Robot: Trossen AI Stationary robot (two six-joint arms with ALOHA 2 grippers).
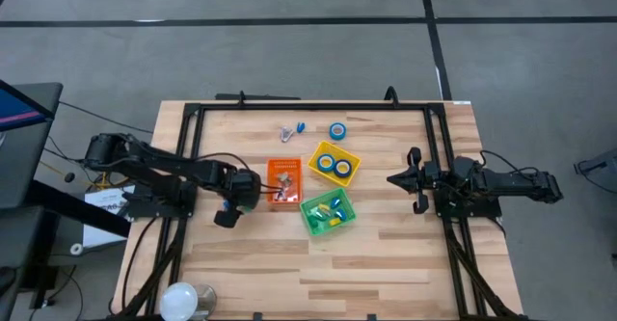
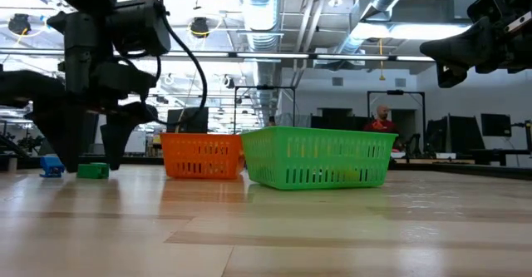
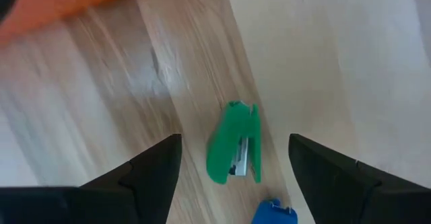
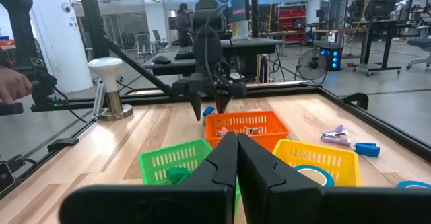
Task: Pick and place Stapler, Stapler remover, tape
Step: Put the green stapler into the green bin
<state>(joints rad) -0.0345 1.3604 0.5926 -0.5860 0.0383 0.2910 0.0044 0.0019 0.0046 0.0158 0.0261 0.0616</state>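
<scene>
Table: pale wood-plank top (image 1: 251, 263), visible grain, framed by dark metal rails.
Orange bin: small rectangular lattice-walled plastic basket (image 1: 284, 181), mid-table; metallic items inside, kind not discernible.
Green bin: same lattice build (image 1: 328, 212), just beside the orange bin, toward the right arm; holds small coloured pieces.
Yellow bin: same build (image 1: 335, 163), set at an angle; holds two rolls of tape (image 1: 334, 164), blue rings with white cores.
Loose tape: one blue roll (image 1: 336, 130) flat on the table near the far rail, apart from the bins.
Loose small items: one pale purple, one blue, separate (image 1: 290, 131), beside that roll.
Green stapler: smooth glossy plastic body, metal strip in the middle (image 3: 234, 144); lies flat on the wood next to the orange bin's left side.
Blue item: small blue plastic object (image 3: 274, 212) close to the stapler, partly cut off.
Left gripper: (image 1: 231, 208) above the table beside the orange bin; fingers spread wide, empty, straddling the stapler from above without contact.
Right gripper: (image 4: 236, 157) at the right table edge, well clear of the bins; fingers pressed together, nothing between them.
Low view: green stapler (image 2: 92, 170) and blue item on the table under the left gripper (image 2: 91, 148).
Right wrist view: white mushroom-shaped lamp (image 4: 109, 83) at a table corner; a person far back in the room.
</scene>
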